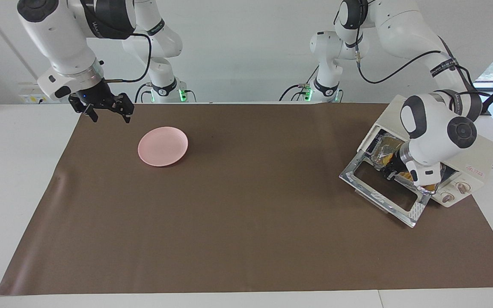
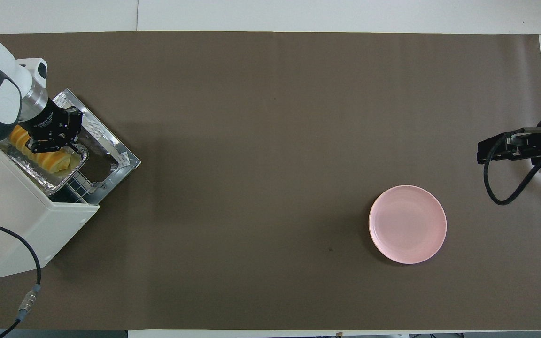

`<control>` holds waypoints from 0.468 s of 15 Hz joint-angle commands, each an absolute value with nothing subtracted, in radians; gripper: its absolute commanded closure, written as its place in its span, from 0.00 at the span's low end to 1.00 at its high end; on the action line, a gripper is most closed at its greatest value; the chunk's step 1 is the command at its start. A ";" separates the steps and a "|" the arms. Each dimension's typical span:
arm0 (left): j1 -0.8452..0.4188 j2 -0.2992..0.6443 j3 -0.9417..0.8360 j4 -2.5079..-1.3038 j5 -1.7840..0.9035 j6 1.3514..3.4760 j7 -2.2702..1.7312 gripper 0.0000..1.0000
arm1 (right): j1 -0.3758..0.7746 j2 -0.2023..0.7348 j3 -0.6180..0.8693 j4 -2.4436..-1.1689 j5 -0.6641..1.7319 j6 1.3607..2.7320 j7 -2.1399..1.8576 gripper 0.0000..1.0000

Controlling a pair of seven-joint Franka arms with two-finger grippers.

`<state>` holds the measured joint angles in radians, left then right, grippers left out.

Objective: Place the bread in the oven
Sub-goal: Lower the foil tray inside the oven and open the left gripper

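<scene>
Clock positions are read off the overhead view. The bread (image 2: 47,157) lies in a foil tray (image 2: 33,172) in the mouth of the oven (image 2: 17,225), at 9 o'clock on the brown mat (image 2: 270,117), with part of the loaf under the oven's top. The tray sits on the wire rack and its outer rim sticks out over the dropped glass door (image 2: 119,151), which lies flat and points about 1 o'clock. The left gripper (image 2: 50,145) is down on the tray at its outer rim, right over the loaf, fingers pressed together; can't tell whether foil is pinched between them or they just touch it. The left wrist covers the end of the tray farther from the robots and the oven's corner there, so that corner of the opening is hidden. The left arm's cable (image 2: 31,277) hangs at 7 o'clock, on the side nearer the robots. A pink plate (image 2: 407,224) sits at 4 o'clock, well apart from the oven, with bare mat between them from 12 to 6. The right gripper (image 1: 110,116) waits with fingers spread over the mat's edge at the right arm's end, at 3 o'clock, clear of the plate. The door's tip is well inside the mat's edges.
</scene>
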<state>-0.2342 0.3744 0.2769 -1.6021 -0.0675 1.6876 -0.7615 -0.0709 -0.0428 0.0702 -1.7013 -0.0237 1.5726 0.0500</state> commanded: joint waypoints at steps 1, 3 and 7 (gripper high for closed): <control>-0.222 0.307 0.276 -1.693 -0.081 1.700 -0.720 1.00 | -0.075 -0.064 0.074 -1.727 -0.035 1.588 0.032 0.00; -0.219 0.296 0.276 -1.712 -0.077 1.707 -0.686 1.00 | -0.075 -0.064 0.074 -1.727 -0.035 1.588 0.032 0.00; -0.221 0.295 0.276 -1.729 -0.075 1.732 -0.680 1.00 | -0.075 -0.064 0.074 -1.727 -0.035 1.588 0.032 0.00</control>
<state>-0.2187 0.3304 0.2767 -1.6770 -0.0675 1.6964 -0.6972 -0.0709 -0.0428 0.0702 -1.7013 -0.0237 1.5726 0.0500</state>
